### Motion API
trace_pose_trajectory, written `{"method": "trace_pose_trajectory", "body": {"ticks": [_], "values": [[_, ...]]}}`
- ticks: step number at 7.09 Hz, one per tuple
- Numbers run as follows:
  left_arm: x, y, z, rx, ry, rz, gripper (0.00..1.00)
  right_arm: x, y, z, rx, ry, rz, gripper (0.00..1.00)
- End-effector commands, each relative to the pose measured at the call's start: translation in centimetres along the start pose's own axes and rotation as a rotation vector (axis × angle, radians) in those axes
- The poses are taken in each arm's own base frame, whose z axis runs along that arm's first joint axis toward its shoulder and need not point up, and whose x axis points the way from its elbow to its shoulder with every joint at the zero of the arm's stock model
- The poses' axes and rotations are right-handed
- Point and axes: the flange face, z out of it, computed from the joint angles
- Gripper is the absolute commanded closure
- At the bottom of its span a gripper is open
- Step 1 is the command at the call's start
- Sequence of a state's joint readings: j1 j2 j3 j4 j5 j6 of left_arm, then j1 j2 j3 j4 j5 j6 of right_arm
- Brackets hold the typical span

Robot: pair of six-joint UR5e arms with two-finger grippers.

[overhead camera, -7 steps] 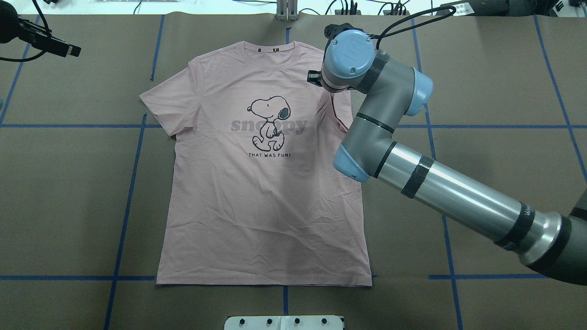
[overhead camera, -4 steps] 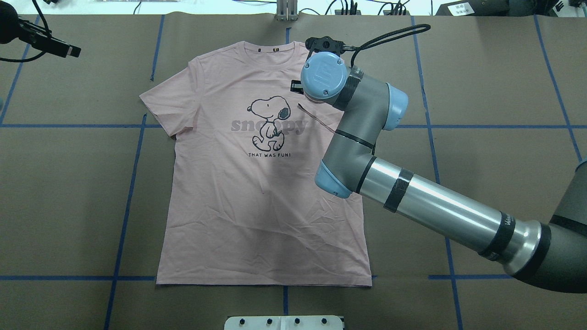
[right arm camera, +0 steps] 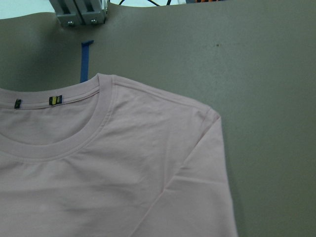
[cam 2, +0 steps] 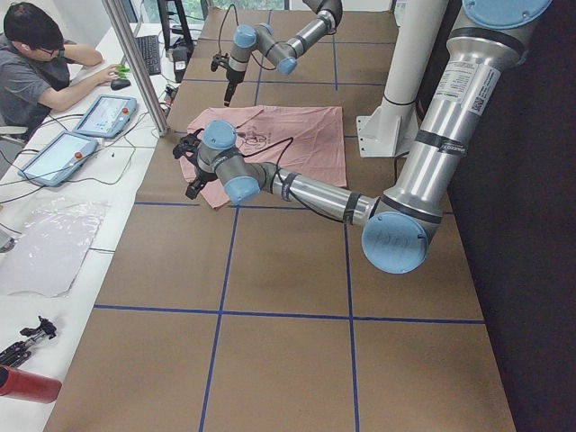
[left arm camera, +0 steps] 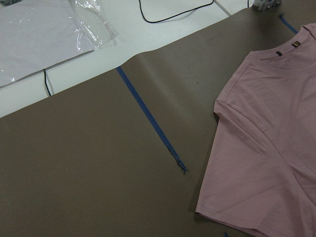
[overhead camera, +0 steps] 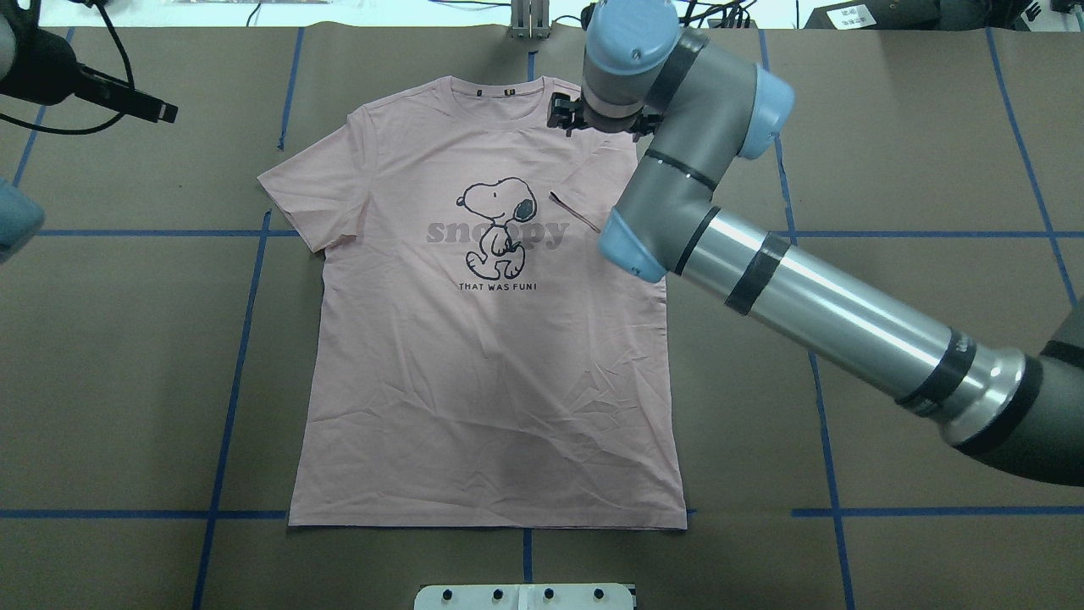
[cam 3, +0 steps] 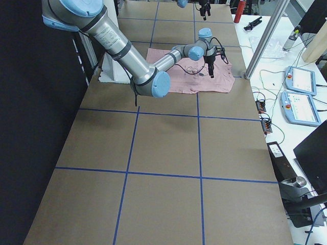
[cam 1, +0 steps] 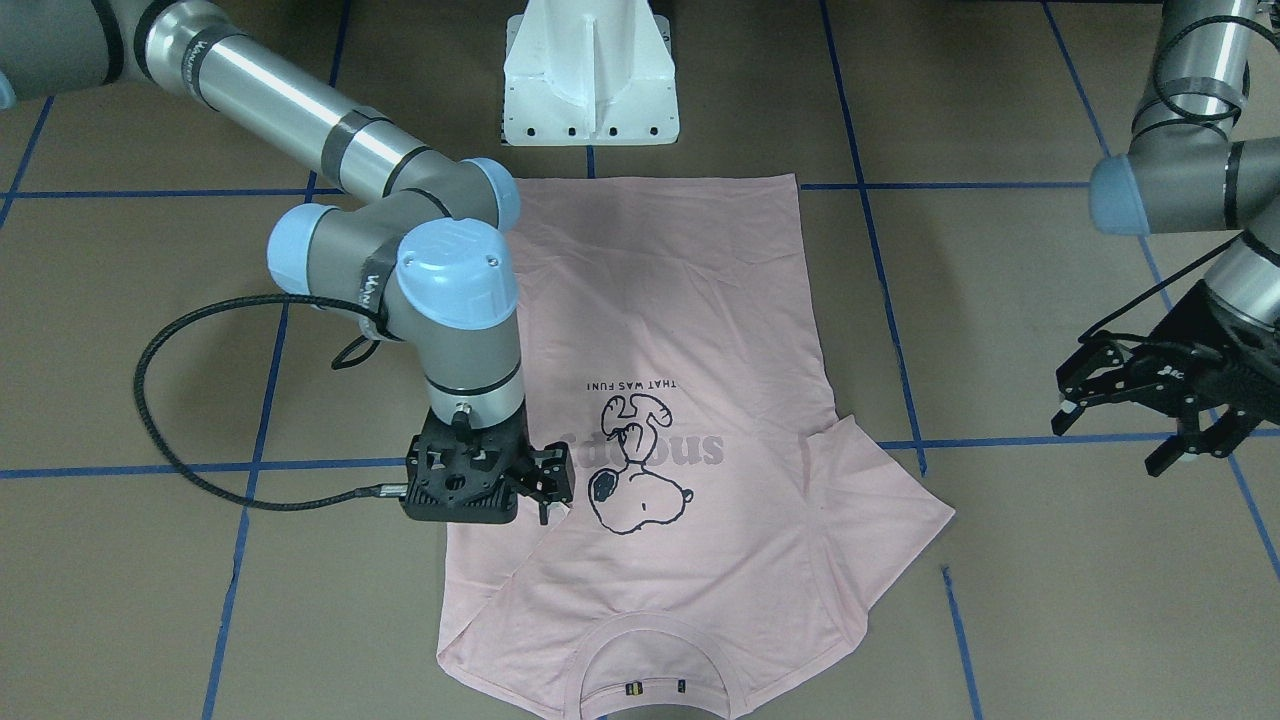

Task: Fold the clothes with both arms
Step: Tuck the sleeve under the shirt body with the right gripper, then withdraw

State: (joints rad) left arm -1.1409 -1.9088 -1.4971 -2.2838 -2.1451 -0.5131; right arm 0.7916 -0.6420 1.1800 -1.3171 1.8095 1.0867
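The pale pink Snoopy T-shirt (overhead camera: 474,381) lies flat, front up, on the brown table, collar at the far edge. Its right sleeve (overhead camera: 594,180) is folded inward over the chest; the left sleeve (overhead camera: 305,186) is spread out. My right gripper (overhead camera: 566,116) hovers above the right shoulder beside the collar, open and empty; it shows in the front-facing view (cam 1: 548,482) too. The right wrist view shows the shoulder and collar (right arm camera: 123,173), no fingers. My left gripper (overhead camera: 144,103) is open and empty, off the shirt at the far left (cam 1: 1110,425).
Blue tape lines (overhead camera: 233,373) grid the brown table cover. The white pedestal base (cam 1: 590,80) stands at the near edge by the shirt's hem. A metal bracket (overhead camera: 531,21) sits at the far edge. An operator (cam 2: 36,63) with tablets sits beyond the table.
My right gripper opened and rose a little near the collar. The right sleeve now lies folded inward, let go. The left gripper shifted slightly right.
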Motion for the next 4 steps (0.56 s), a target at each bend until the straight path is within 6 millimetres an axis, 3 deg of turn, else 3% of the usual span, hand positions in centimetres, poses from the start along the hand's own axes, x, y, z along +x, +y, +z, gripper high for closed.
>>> {"method": "trace_pose_trajectory", "body": {"ticks": [1,2,3,4], "values": [[4.0,0.8,3.9,-0.006,-0.023,-0.153,0.2,9.8,-5.1,-2.8,-0.083,-0.075,-0.143,0.0],[5.9,0.3,6.5,0.0,-0.046,-0.219,0.36,17.0,-4.9,-4.1,-0.094,-0.095,-0.218,0.0],[7.8,0.4,9.4,0.011,-0.085,-0.279,0.42,21.4,-4.1,-5.1,-0.094,-0.102,-0.223,0.0],[8.5,1.0,12.2,0.044,-0.134,-0.3,0.42,21.9,-3.7,-5.5,-0.089,-0.106,-0.223,0.0]]}}
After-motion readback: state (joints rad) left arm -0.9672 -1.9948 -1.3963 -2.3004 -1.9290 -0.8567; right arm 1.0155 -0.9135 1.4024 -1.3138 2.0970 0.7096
